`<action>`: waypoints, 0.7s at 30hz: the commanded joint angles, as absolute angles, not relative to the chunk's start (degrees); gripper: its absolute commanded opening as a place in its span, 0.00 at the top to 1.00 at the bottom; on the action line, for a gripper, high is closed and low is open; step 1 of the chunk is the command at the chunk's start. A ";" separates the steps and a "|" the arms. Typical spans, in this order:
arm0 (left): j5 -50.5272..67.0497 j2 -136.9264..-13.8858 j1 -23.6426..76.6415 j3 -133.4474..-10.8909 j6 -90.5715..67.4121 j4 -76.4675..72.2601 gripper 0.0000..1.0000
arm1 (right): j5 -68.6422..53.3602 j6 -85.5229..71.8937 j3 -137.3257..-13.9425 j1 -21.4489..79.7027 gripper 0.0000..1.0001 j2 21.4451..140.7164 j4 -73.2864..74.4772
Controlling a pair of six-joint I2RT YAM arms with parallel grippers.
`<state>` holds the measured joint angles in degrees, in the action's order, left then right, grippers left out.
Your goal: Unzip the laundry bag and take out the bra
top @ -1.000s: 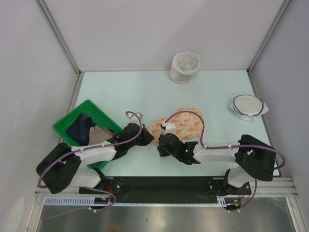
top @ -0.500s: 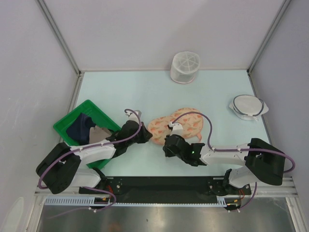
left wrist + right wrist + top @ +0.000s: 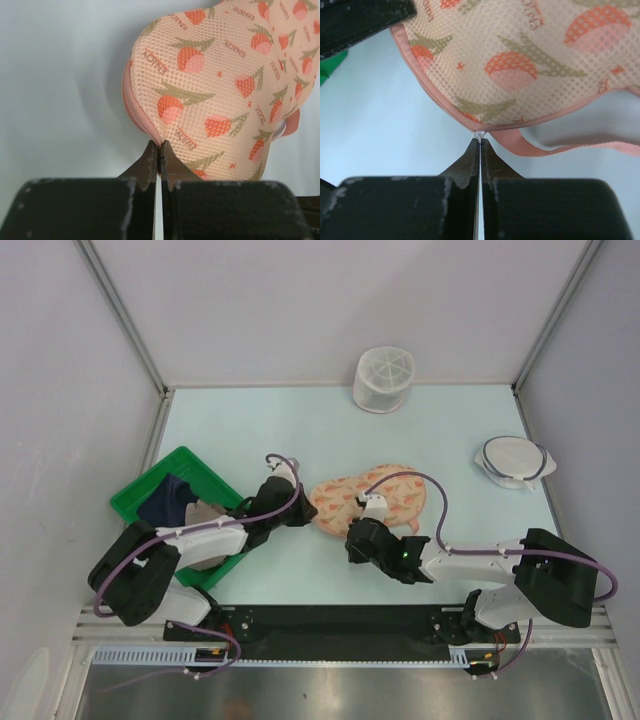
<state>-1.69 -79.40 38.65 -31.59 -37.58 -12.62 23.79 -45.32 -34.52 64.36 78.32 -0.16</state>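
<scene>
Right gripper (image 3: 480, 141) pinches the zip pull (image 3: 479, 135) on the near edge of the peach fruit-printed mesh laundry bag (image 3: 215, 90), while the left gripper (image 3: 158, 146) clamps its left end as anchor; the bra, unseen, is probably inside.

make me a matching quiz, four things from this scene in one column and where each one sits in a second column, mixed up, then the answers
Things:
1. peach printed mesh laundry bag
2. white mesh cylinder
3. flat round white mesh disc
4. green plastic tray

Places:
A. far edge, middle
B. left side, near
C. centre
D. right side

Pairs: 1-C, 2-A, 3-D, 4-B
</scene>
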 commanded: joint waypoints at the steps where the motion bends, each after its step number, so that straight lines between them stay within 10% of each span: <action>1: -4.13 -82.96 37.18 -37.78 -33.23 -13.45 1.00 | 25.40 -45.97 -34.45 64.34 1.00 75.85 2.37; 8: -3.08 -88.77 36.83 -44.29 -31.20 -12.31 0.98 | 24.61 -46.84 -33.93 64.86 1.00 75.58 0.70; 16: -3.69 -83.68 36.83 -43.87 -30.32 -8.97 0.31 | 22.50 -46.23 -34.54 65.13 1.00 78.57 -3.07; 21: -3.34 -77.45 36.83 -38.51 -31.72 -7.56 0.26 | 21.27 -45.00 -36.38 64.95 1.00 81.38 -4.66</action>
